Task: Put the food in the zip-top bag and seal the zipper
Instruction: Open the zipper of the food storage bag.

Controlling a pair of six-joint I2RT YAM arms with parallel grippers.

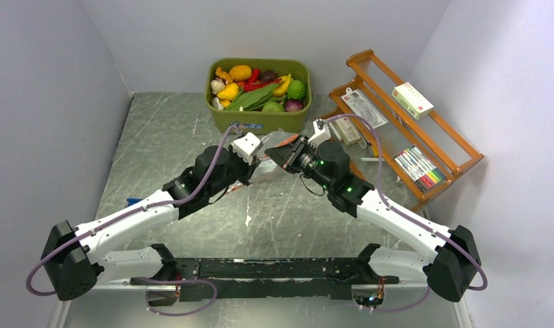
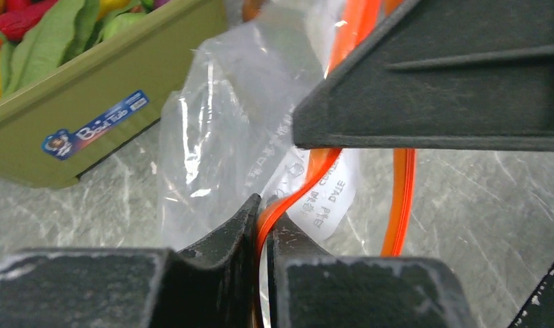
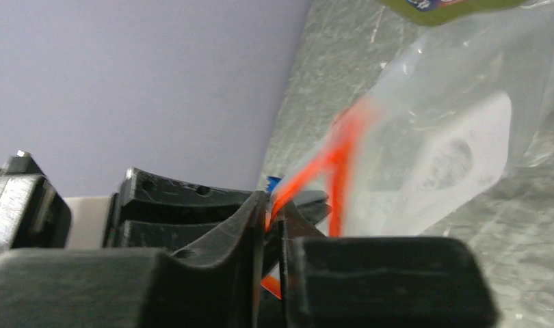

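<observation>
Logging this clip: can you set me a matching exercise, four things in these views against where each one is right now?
Things:
1. zipper
2. toy food
3. green tub
4. wooden rack

Places:
A. piled inside the tub
B. by the right wall, holding packets and pens
C. pinched in both the left hand and the right hand
D. at the table's far edge, by the back wall

Pairs: 1-C, 2-A, 3-D, 4-B
</observation>
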